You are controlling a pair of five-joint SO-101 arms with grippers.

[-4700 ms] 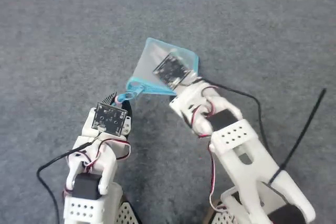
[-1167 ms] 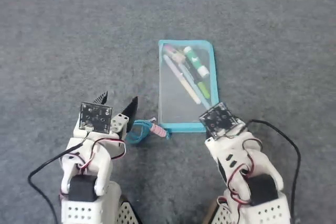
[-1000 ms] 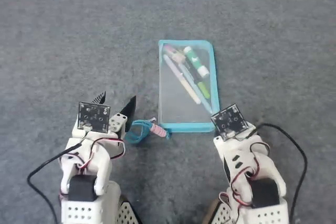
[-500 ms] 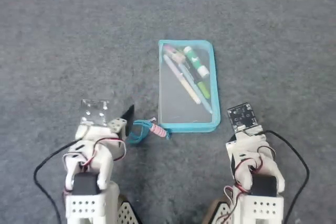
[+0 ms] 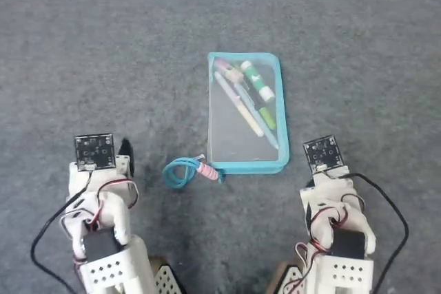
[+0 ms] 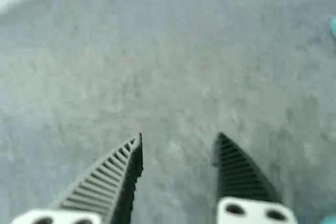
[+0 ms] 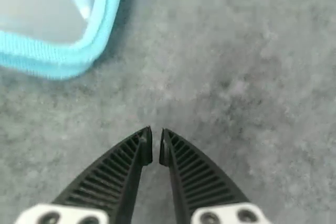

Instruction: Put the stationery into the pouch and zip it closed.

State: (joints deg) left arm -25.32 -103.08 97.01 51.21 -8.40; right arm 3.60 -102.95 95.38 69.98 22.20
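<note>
Just 2 things stand in the way on the grey carpet (image 5: 89,67), the pouch (image 5: 246,111) mid-table and the looped strap (image 5: 180,172) touching its near corner, with passing room on either side.

high: overhead, down; L wrist: low, fwd; R wrist: close, shares pouch (image 7: 47,19) w/ high

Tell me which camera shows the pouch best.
The high view: the whole pouch lies flat there, pens visible through its clear face, wrist loop at one corner. The right wrist view catches one blue-trimmed corner; the left wrist view, a blue speck at its edge.
</note>
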